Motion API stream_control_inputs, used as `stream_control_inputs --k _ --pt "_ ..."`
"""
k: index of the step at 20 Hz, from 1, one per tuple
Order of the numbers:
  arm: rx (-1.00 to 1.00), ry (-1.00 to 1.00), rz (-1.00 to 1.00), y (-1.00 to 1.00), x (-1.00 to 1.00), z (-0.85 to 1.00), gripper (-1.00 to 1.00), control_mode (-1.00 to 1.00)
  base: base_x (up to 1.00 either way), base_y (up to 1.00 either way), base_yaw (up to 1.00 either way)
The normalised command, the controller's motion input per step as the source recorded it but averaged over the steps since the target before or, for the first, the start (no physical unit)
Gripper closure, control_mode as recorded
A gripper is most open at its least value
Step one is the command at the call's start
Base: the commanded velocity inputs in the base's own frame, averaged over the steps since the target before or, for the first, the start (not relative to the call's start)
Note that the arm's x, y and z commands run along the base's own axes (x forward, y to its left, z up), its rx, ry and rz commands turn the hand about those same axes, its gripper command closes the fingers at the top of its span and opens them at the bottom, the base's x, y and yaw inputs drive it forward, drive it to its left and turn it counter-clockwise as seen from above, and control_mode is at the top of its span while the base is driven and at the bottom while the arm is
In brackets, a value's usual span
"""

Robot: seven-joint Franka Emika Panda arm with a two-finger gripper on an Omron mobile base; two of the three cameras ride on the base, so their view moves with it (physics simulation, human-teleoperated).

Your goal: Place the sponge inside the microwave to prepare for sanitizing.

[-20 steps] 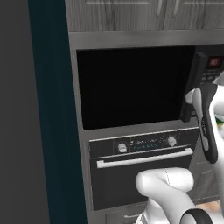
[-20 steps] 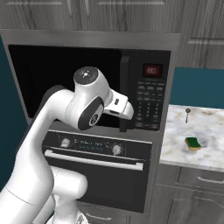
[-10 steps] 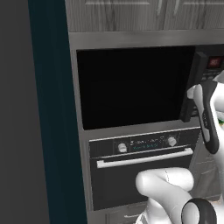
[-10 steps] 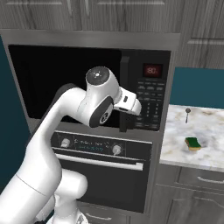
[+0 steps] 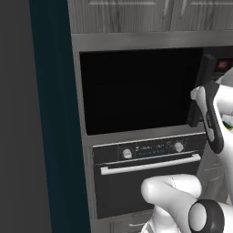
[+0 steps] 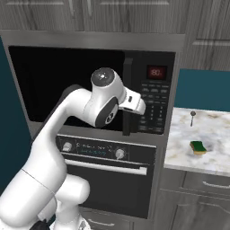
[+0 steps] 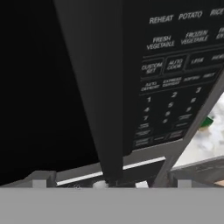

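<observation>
The microwave is a black built-in unit with a keypad and a red display. Its dark vertical door handle stands left of the keypad. My gripper is open right at this handle, near its lower end, and is also seen from the left. In the hand view the handle bar runs up between the wide-apart jaws of the gripper, with the keypad to its right. The sponge, green and yellow, lies on the marble counter to the right, and shows as a green patch.
A black oven with two knobs and a silver bar handle sits right under the microwave. The marble counter carries a small dark-headed utensil. Wood cabinets hang above, and a teal wall panel stands left.
The arm's upper joint and hand have swung right and slightly up, bringing the gripper up to the microwave's handle. The jaws have stayed open and the sponge has not moved.
</observation>
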Motion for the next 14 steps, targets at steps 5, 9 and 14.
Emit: stream_control_inputs --k 5,9,14 --pt "0.0 0.0 0.0 0.0 0.33 -0.01 -1.0 -1.0 0.0 0.0 0.0" --pt "0.0 0.0 0.03 0.0 0.37 -0.11 -1.0 -1.0 0.0 0.0 0.0" --pt "0.0 0.0 0.07 -0.15 0.36 -0.17 -1.0 -1.0 0.0 0.0 0.0"
